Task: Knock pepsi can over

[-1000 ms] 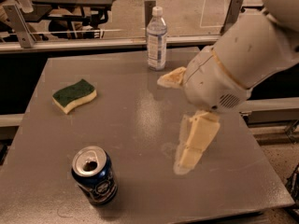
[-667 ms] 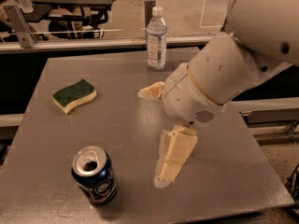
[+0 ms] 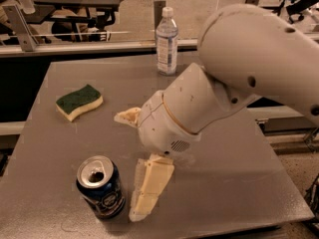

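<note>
The pepsi can (image 3: 101,188) stands upright near the table's front left, dark blue with a silver top and an opened tab hole. My gripper (image 3: 137,153) hangs from the big white arm (image 3: 239,78) just to the right of the can. It is open. Its near cream finger (image 3: 149,189) hangs above the table right beside the can, a small gap apart or just touching. The far finger (image 3: 127,116) points left, behind the can.
A green and yellow sponge (image 3: 79,101) lies at the left of the grey table (image 3: 239,183). A clear water bottle (image 3: 166,41) stands at the back edge. A rail and chairs lie beyond the table.
The arm and gripper have moved left across the table, so the near finger now stands right next to the can. The can stays upright in place.
</note>
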